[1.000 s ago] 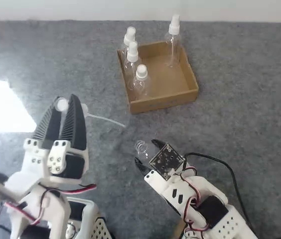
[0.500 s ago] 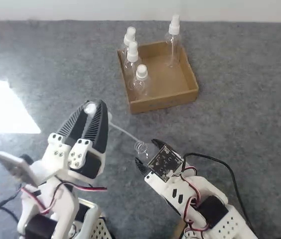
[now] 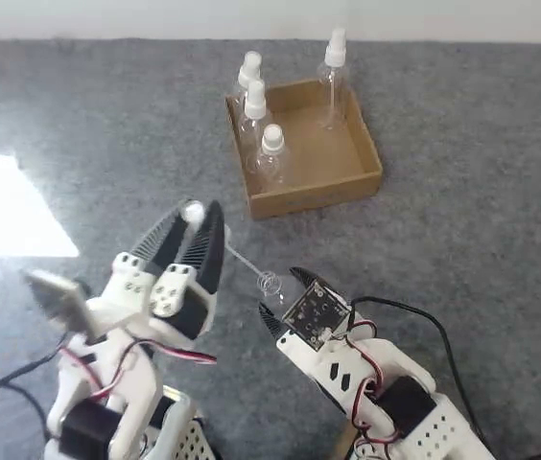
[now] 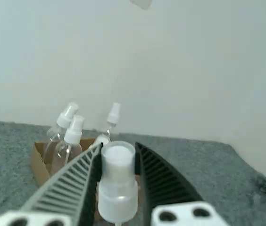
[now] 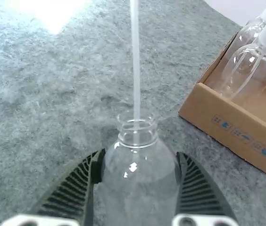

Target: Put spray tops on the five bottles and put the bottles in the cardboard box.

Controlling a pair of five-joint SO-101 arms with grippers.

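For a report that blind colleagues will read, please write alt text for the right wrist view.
The right end effector grips a clear, uncapped bottle, and the thin white tube of a spray top ends at its open neck. Nearby on the grey table surface stands a cardboard box holding more clear bottles.

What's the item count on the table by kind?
Capped bottles: 4
Open bottle: 1
Loose spray top: 1
Cardboard box: 1
Total: 7
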